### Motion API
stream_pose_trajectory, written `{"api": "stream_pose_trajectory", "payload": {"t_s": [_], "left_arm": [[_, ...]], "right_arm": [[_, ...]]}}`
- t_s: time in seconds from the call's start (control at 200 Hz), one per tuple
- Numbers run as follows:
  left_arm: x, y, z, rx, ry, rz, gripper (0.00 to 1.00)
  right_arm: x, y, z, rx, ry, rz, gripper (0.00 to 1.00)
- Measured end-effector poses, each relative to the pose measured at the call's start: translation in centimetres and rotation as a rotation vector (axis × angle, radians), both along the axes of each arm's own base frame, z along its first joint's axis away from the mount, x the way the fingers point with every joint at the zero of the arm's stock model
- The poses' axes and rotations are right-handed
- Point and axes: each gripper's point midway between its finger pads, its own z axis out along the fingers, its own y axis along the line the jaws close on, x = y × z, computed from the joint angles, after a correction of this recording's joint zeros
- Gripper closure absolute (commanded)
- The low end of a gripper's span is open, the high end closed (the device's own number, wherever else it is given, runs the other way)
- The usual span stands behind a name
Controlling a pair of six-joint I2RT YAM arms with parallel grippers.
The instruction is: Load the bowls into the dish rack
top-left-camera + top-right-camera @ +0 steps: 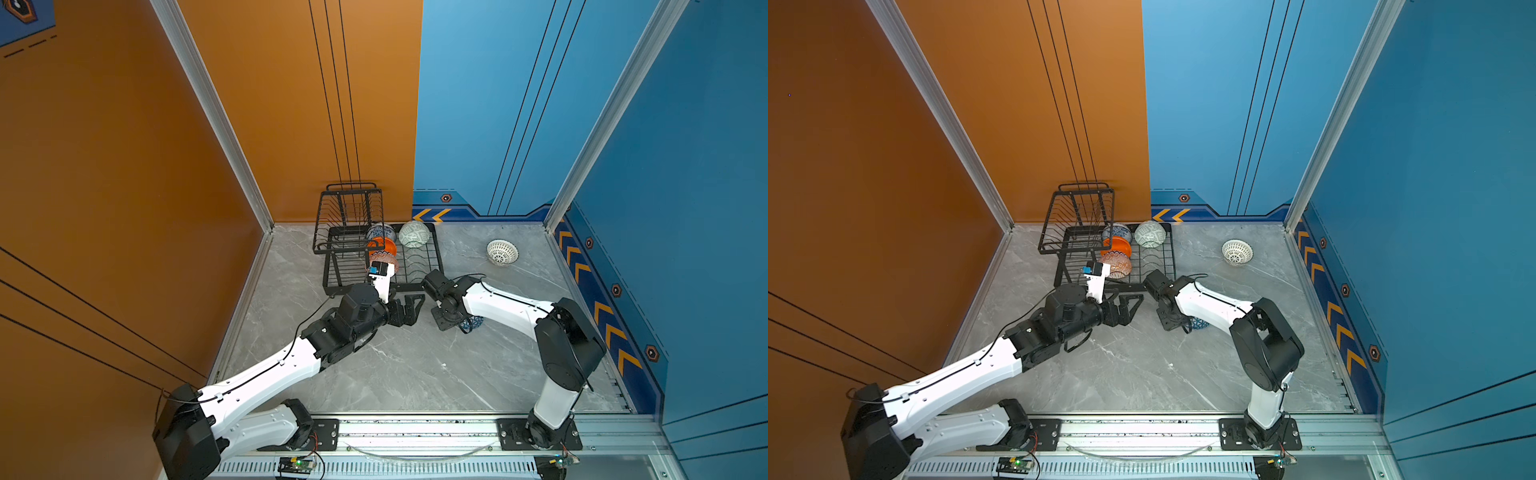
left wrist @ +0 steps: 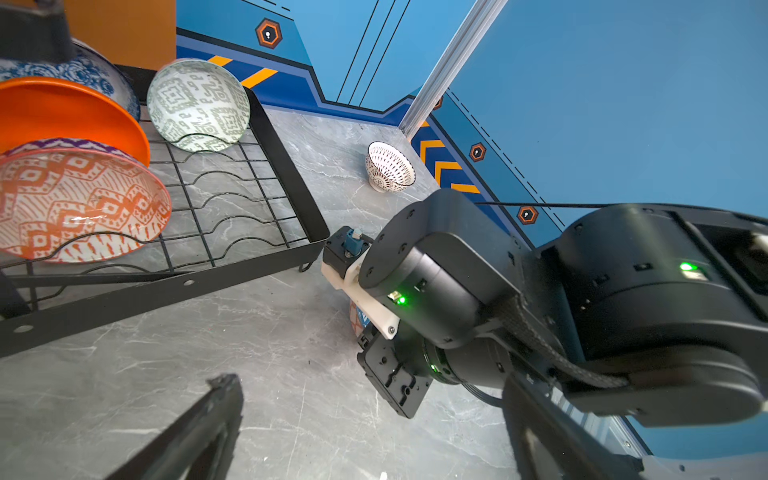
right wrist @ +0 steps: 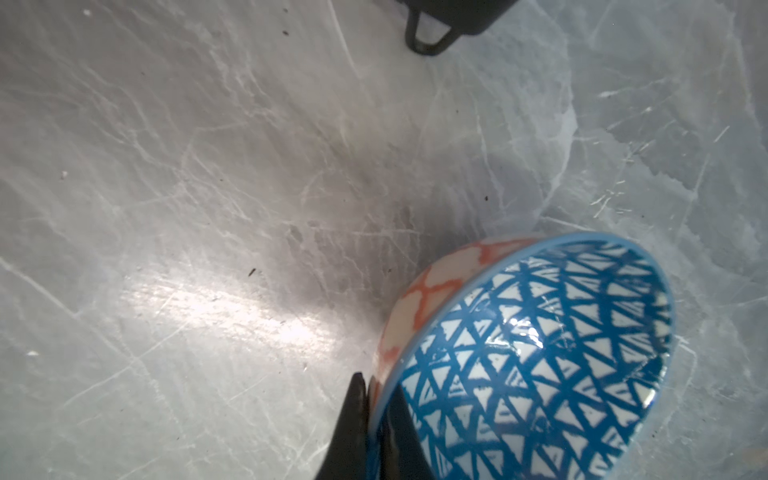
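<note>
In front of the dish rack (image 2: 296, 183), by its near corner, the right gripper (image 3: 376, 415) pinches the rim of the tilted blue triangle-patterned bowl (image 3: 532, 357), with the left gripper (image 1: 417, 311) spread wide and empty close by. Four bowls (image 2: 83, 203) stand in the rack; the white lattice bowl (image 1: 502, 252) sits apart on the table (image 1: 395, 374).

White arm links (image 1: 266, 365), black joints (image 1: 357, 309), black cables (image 1: 311, 317)

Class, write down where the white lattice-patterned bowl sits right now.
In both top views the white lattice-patterned bowl sits alone on the grey table, right of the dish rack, near the chevron-striped right wall.
</note>
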Motion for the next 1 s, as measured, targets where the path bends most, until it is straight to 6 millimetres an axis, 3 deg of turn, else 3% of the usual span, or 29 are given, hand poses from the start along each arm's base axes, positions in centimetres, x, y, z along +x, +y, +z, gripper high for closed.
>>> {"api": "stream_pose_trajectory", "payload": {"t_s": [0.29, 0.375, 0.556, 0.826, 1.001], "left_arm": [[0.7, 0.7, -1.1, 0.022, 0.013, 0.05, 0.02], [1.0, 0.7, -1.8, 0.039, 0.024, 0.057, 0.02], [1.3, 0.8, -2.3, 0.053, 0.029, 0.074, 0.02], [1.3, 0.5, -2.5, 0.057, 0.03, 0.073, 0.02], [1.0, -1.7, -5.0, 0.095, 0.064, 0.03, 0.02]], "right_arm": [[-0.1, 0.7, 0.3, 0.015, 0.0, 0.016, 0.68], [-0.1, 0.8, 0.3, 0.025, 0.006, 0.018, 0.66], [0.2, 0.6, 1.1, 0.056, 0.002, 0.008, 0.42], [1.9, -1.9, 8.2, 0.234, -0.162, -0.089, 0.01], [1.9, -4.4, 10.5, 0.325, -0.219, -0.168, 0.0]]}}
